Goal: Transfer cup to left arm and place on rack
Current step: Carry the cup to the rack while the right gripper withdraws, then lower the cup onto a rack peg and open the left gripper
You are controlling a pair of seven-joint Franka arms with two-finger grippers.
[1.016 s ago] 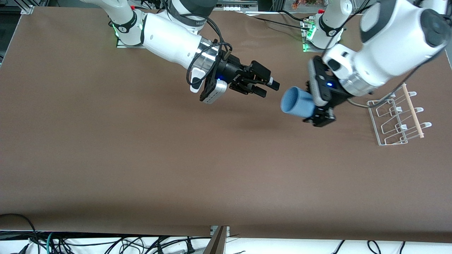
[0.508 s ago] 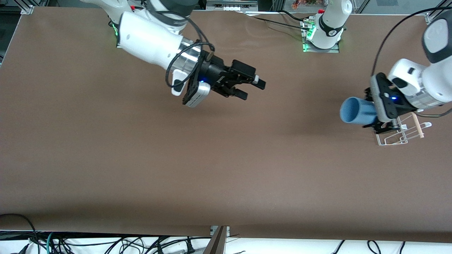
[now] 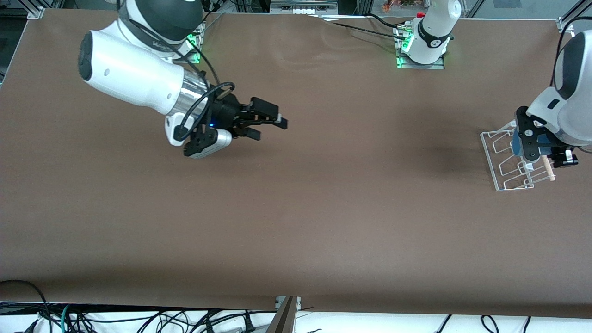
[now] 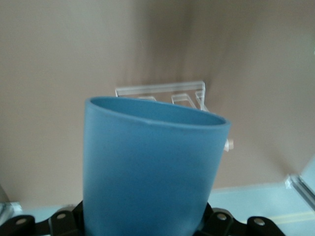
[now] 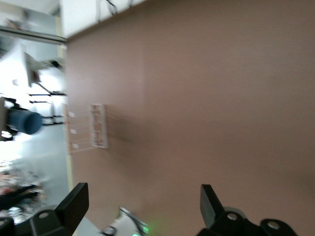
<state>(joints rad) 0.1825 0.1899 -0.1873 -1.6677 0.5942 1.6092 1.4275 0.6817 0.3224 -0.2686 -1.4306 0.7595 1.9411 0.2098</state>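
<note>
- Left hand [image 3: 545,150] pinches the cup [image 4: 150,169] over the rack [image 3: 497,159] at the left arm's end of the table [image 3: 323,208]; lower it slowly, lined up with a prong.
- Right hand [image 3: 268,124] moves away, fingers spread, over bare table.
- Cup: smooth, tapered blue plastic; rack: thin white wire.

From the front, my left gripper [image 3: 548,150] hides nearly all of the cup [image 3: 516,144]; only blue slivers show at its nine and three o'clock sides. My left arm [image 3: 571,88] runs off the frame's edge at three o'clock. My wrist covers the rack [image 3: 497,163] toward its two o'clock corner. In my left wrist view the cup's [image 4: 147,172] base is cut off and the rack [image 4: 162,91] is mostly hidden. My right wrist view is smeared, the distant cup [image 5: 24,122] a blur.
</note>
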